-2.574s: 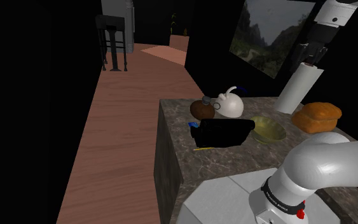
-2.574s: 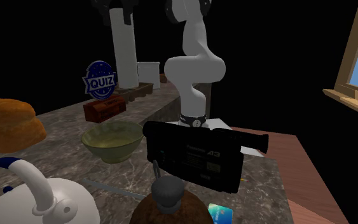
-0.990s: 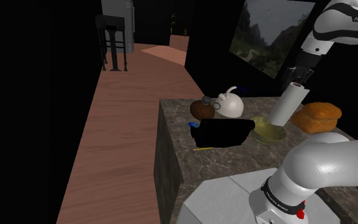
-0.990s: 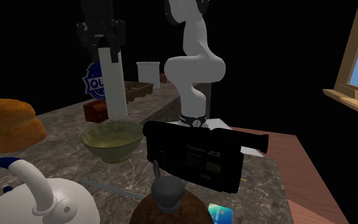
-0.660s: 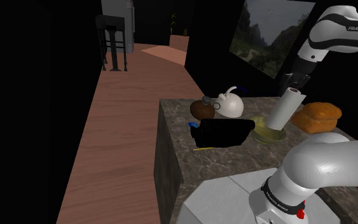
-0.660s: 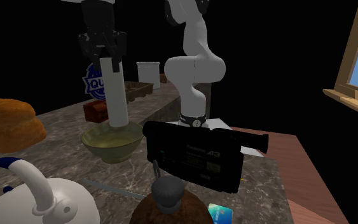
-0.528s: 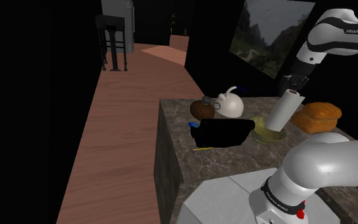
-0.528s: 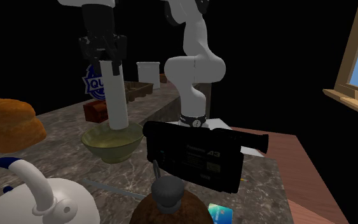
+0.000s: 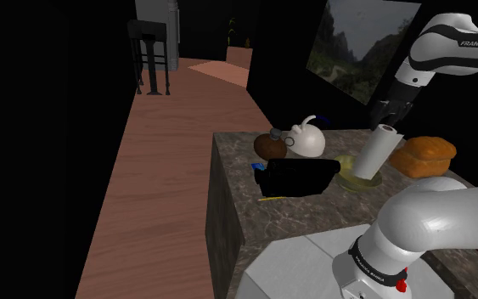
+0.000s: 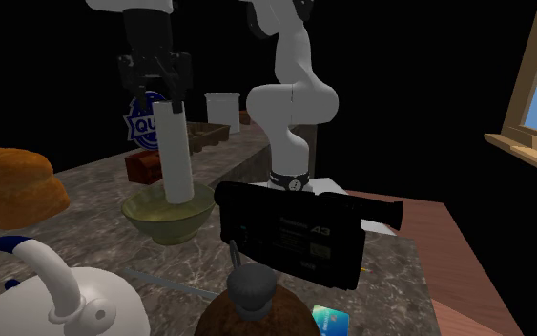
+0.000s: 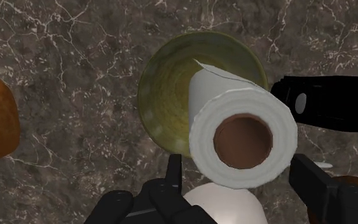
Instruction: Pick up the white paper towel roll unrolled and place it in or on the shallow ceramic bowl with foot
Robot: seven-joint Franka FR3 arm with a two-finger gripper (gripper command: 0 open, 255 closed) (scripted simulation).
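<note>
Over the bowl (image 10: 154,221), on the stone counter (image 11: 75,51): paper towel roll (image 10: 175,153) now stands on end inside it, leaning a little. Gripper (image 10: 156,99) has let go within the last half second. Fingers (image 11: 174,178) are spread either side of the roll's top, no longer clasping (gap plainest in the wrist view). Placement looks done; a straight-up retreat should avoid tipping it.

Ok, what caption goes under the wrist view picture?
Open jaws flank a white paper towel roll standing in the yellow-green bowl.
</note>
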